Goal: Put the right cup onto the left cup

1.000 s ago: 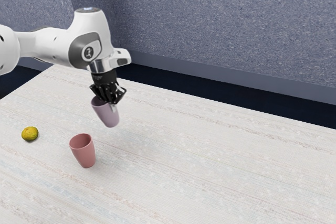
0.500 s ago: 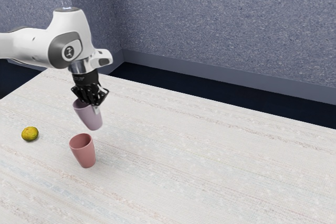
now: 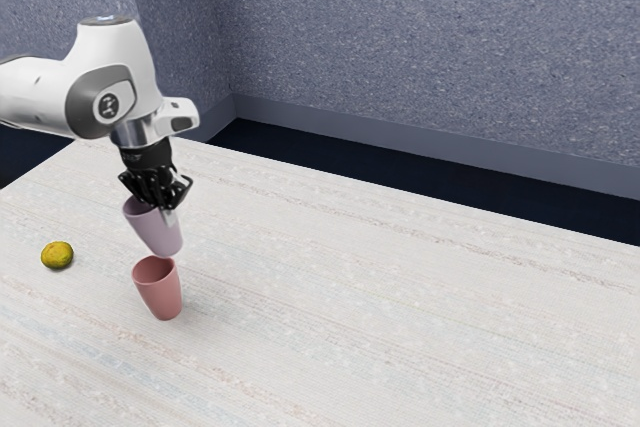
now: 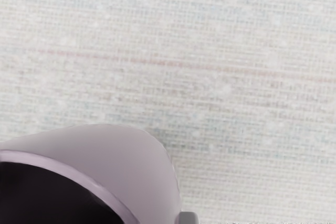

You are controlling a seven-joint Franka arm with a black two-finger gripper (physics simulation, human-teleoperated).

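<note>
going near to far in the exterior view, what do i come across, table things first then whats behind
Pink cup → yellow fruit → the table's far edge → dark strip → speckled wall. Left out: the lilac cup, held up in the air, so its depth is unclear.

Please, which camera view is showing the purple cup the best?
The exterior view: it shows the purple cup nearly whole, tilted, in the gripper. The wrist view gives a closer, partial look: some rim, outer wall and dark inside.
</note>
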